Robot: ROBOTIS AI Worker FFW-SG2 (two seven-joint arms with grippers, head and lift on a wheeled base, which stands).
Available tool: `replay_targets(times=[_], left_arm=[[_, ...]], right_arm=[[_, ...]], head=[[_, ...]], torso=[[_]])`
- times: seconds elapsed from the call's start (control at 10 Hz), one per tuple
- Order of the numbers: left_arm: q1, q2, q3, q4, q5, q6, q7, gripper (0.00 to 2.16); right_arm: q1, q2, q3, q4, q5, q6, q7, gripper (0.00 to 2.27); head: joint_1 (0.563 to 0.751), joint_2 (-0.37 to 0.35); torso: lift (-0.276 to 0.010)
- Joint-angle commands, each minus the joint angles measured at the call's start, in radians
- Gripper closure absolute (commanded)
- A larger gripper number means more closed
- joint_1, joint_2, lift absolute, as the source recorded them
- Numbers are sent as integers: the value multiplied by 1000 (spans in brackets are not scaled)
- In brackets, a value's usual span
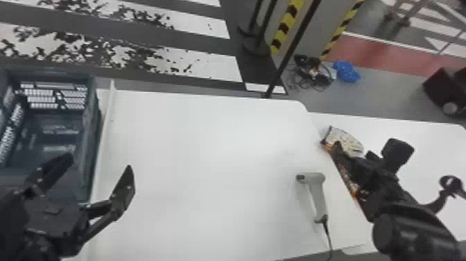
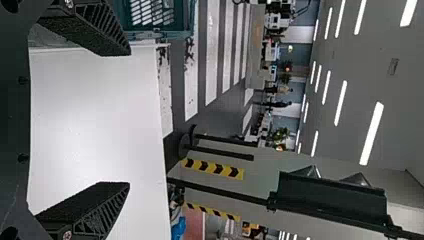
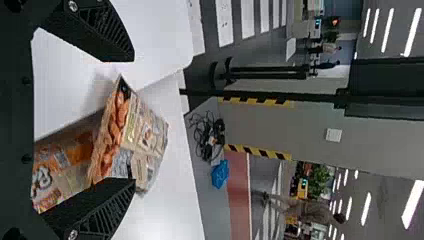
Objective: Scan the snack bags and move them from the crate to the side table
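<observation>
On the side surface (image 1: 430,152) to your right, the snack bags (image 1: 348,141) lie overlapping by your right tool (image 1: 342,152), its fingers apart, while your left tool (image 1: 98,165), also spread wide, hangs near the crate (image 1: 91,121), and the scanner (image 1: 317,194) lies on the main surface (image 1: 208,149)

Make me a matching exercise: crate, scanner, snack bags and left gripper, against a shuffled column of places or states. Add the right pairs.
1. Crate
2. Scanner
3. Snack bags
4. Left gripper

A. On the side table
B. Open, nothing between its fingers
C. Dark blue-grey, with slotted walls
D. Lying on the white table near the side table

Pairs: 1-C, 2-D, 3-A, 4-B
</observation>
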Motion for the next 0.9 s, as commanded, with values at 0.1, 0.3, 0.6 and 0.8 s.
replay_targets(times=[0.1,0.3,0.6,0.8], left_arm=[[-1,-1,15,1,-13,2,25,60],[25,-6,78,0,-14,-5,34,60],[112,-21,162,-13,4,-44,32,60],[197,-18,148,-36,-2,-124,26,60]], right_arm=[[128,112,67,-300,-21,54,-1,87],[238,155,147,-467,-17,63,-1,87],[408,175,204,-593,-12,2,62,87],[508,184,202,-618,-18,-81,88,87]], head=[[695,-350],[695,-350],[695,-259],[695,-219]], torso=[[-87],[-87],[-87],[-87]])
